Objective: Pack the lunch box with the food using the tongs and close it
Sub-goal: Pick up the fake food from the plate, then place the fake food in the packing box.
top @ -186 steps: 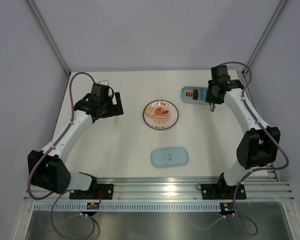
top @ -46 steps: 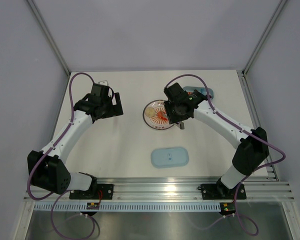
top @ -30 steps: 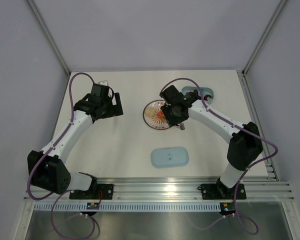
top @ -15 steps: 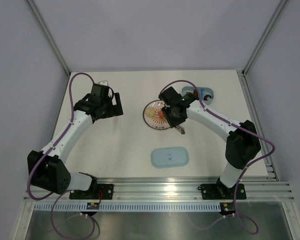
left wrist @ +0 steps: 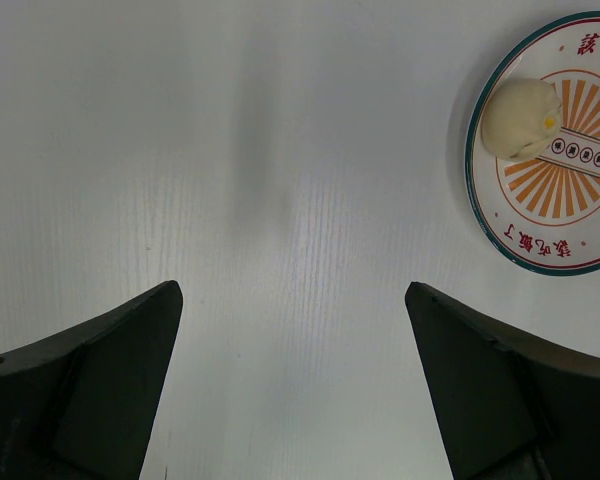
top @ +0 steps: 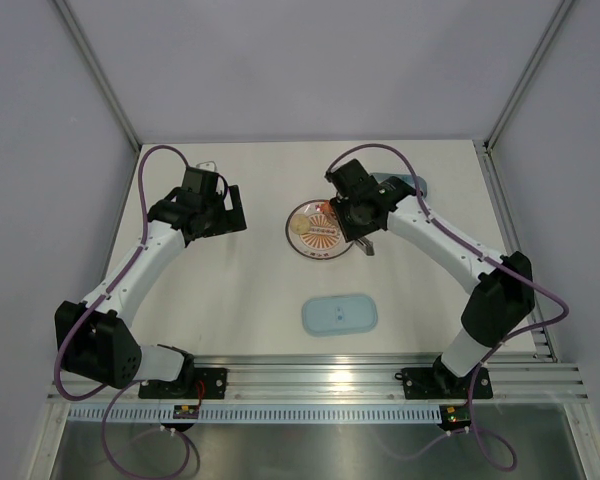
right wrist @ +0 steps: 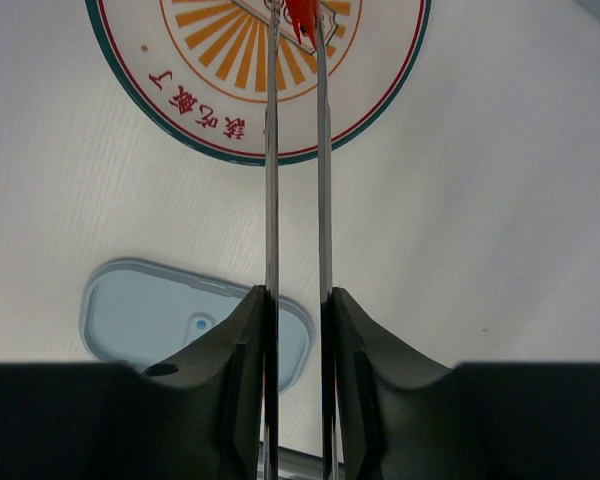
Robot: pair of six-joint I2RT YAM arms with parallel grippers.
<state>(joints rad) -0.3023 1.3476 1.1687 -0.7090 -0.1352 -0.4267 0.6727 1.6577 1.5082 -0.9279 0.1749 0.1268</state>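
Note:
In the right wrist view my right gripper (right wrist: 298, 295) is shut on the silvery tongs (right wrist: 271, 150), squeezing their two arms nearly parallel. The tong tips pinch a red-orange piece of food (right wrist: 302, 18) just over the sunburst plate (right wrist: 180, 110). From above, this gripper (top: 358, 215) hangs over the plate's right side (top: 315, 247), and the arm covers most of the pale-blue lunch box (top: 412, 184) at the back right. A pale bun (top: 300, 225) lies on the plate. My left gripper (top: 225, 212) stands open and empty over bare table (left wrist: 290, 290), left of the plate (left wrist: 500, 215).
The flat pale-blue lid (top: 339, 314) lies on the table in front of the plate, also in the right wrist view (right wrist: 170, 315). The bun (left wrist: 520, 118) sits on the plate's left part. Grey walls enclose the table on three sides.
The right gripper has squeezed the tongs narrower over the plate, and the red-orange piece is now between their tips. That arm shifted slightly right and back. The left arm stayed still.

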